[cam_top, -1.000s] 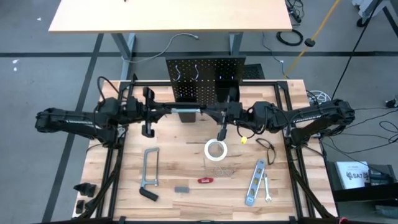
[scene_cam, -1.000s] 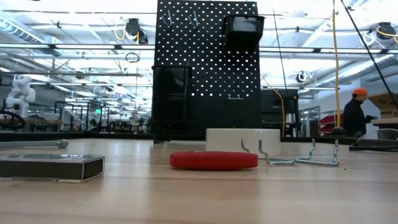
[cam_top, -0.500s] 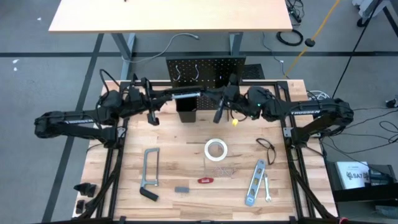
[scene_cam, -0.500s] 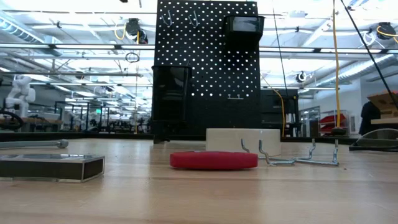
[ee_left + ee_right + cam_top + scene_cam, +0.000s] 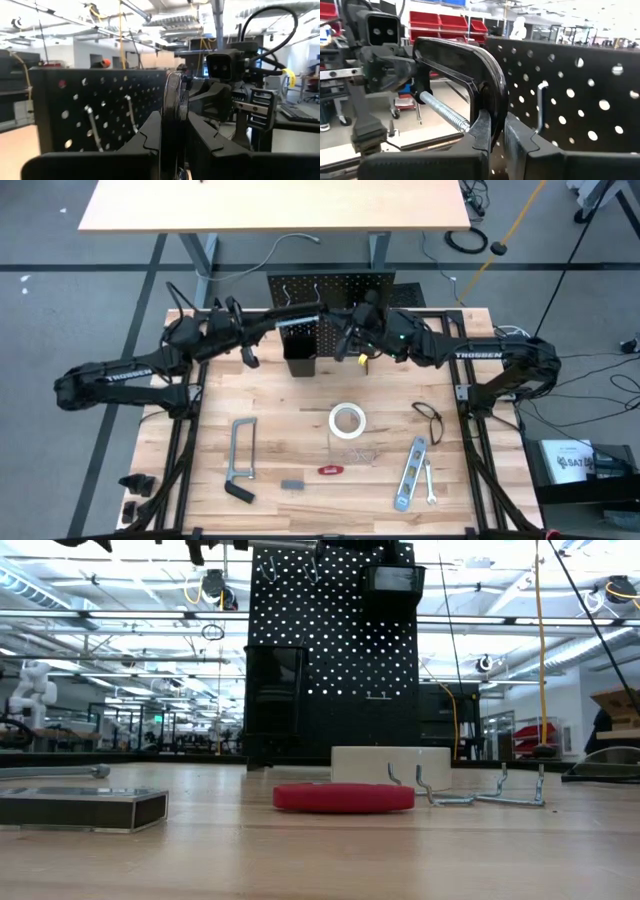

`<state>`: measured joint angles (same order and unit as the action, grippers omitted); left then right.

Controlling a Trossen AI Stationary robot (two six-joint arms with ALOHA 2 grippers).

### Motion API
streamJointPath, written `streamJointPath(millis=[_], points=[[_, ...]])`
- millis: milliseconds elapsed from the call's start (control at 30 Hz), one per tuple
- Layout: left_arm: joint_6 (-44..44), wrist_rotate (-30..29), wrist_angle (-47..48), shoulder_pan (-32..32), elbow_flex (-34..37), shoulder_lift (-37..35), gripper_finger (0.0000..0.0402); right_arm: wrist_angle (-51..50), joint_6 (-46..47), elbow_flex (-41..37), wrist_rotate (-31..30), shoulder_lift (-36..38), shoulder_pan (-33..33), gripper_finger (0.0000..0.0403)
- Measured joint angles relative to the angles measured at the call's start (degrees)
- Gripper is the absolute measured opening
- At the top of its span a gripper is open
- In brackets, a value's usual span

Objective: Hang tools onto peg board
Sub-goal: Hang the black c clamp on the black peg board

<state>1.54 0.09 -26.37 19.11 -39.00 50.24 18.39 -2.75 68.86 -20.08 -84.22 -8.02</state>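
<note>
A dark C-clamp with a silver threaded screw [image 5: 298, 323] is held up between my two grippers, in front of the upper edge of the black peg board [image 5: 330, 300]. My left gripper [image 5: 262, 330] is shut on its left end and my right gripper [image 5: 340, 335] on its right end. The clamp's screw shows at the top of the low view [image 5: 285, 545], before the board [image 5: 330, 650]. Two hooks [image 5: 300, 292] stick out of the board's upper part. A black bin [image 5: 300, 358] hangs low on the board. My left gripper pinches the clamp's dark frame [image 5: 173, 107] between its two fingers [image 5: 150, 137]. The frame stands edge-on between them and rises above them. The clamp is lifted clear of the table. My right gripper pinches the C-shaped frame at its curved back [image 5: 492, 107] between its two fingers [image 5: 522, 137]. The frame arches away from the fingers, and the threaded screw [image 5: 440, 112] runs out toward the left arm. The clamp is lifted clear of the table.
On the table lie a grey hacksaw [image 5: 240, 460], a white tape roll [image 5: 347, 421], black pliers [image 5: 428, 418], a silver level [image 5: 410, 472], a small wrench [image 5: 431, 483], a red-handled tool [image 5: 330, 470], loose hooks [image 5: 365, 452] and a small grey block [image 5: 291, 483].
Both grippers have gone toward the table's far edge, carrying the C-clamp from above the table's middle to the peg board's upper edge. Both stay shut on it.
</note>
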Motion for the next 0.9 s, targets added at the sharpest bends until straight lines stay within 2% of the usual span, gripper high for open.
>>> streamJointPath(millis=[567,900], points=[[-5.85,13.11,0.94,10.72,0.0,2.22,0.0048,1.7,3.16,0.09,-0.72,-2.02,-1.15,0.0014],[-7.87,18.0,0.4,15.26,0.0,4.31,0.0048,0.29,3.28,0.09,-1.89,-2.02,-1.1,0.0014]])
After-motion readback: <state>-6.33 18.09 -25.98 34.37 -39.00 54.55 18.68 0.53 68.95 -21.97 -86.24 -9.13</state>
